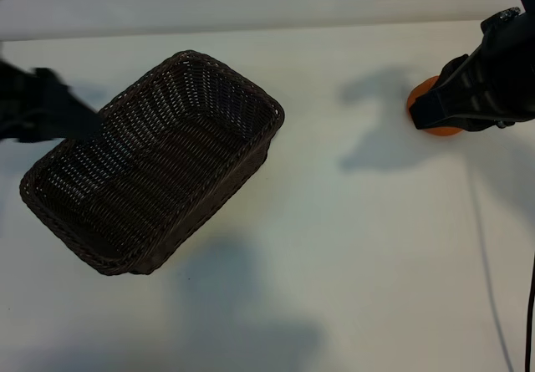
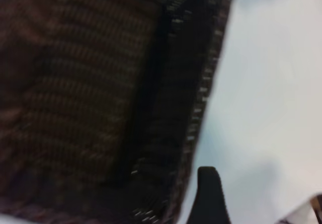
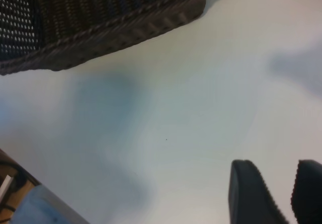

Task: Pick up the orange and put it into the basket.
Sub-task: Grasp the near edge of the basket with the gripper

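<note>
a: where's your orange [image 1: 428, 104] right now?

b: near the desk's [image 1: 351, 263] far right corner, mostly covered by your right gripper [image 1: 435, 109], which sits directly over it.

a: is it gripped?

b: from outside the dark fingers seem to bracket the fruit; the right wrist view shows two fingertips [image 3: 251, 194] set a little apart with no orange between them, so i can't tell.

a: and the basket [image 1: 209, 63]?

b: on the left half of the desk, angled. your left gripper [image 1: 79, 121] hangs at its left rim, jaws wide, holding nothing.
</note>
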Motion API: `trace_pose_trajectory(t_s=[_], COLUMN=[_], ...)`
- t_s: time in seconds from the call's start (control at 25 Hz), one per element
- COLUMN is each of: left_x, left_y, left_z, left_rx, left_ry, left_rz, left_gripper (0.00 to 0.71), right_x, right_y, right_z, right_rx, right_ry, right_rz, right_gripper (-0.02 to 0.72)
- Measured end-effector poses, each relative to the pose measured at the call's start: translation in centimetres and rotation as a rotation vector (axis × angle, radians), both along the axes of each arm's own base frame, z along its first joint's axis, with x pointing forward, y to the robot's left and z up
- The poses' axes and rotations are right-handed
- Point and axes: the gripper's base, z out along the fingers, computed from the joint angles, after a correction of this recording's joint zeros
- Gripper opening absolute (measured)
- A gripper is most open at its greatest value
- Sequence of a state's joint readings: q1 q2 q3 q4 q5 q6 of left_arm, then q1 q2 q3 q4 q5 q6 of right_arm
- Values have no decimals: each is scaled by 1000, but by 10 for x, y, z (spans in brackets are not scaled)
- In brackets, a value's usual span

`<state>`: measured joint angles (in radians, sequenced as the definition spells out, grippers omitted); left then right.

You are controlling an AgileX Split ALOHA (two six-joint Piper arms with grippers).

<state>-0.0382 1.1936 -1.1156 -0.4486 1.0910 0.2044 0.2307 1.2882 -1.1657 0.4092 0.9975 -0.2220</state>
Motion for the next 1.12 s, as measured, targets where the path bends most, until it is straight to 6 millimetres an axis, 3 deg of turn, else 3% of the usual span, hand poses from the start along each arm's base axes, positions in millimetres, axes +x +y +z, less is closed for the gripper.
trace_pose_trajectory(t_s=[0.28, 0.44, 0.72, 1.12], left_x=[-43, -62, -67, -66], left_y=[44, 62, 71, 70], left_z=[26, 26, -8, -19], left_rx=[95, 132, 120, 94], left_ry=[-51, -55, 70, 89], left_rz=[272, 439, 522, 548], left_gripper=[570, 570, 570, 570], right_x=[0, 0, 0, -4], right_y=[0, 0, 0, 0], right_z=[0, 0, 0, -2], right_rx=[1, 1, -3, -40], right_ry=[-4, -5, -9, 6], right_rz=[-2, -2, 5, 79], right_gripper=[248, 248, 248, 248])
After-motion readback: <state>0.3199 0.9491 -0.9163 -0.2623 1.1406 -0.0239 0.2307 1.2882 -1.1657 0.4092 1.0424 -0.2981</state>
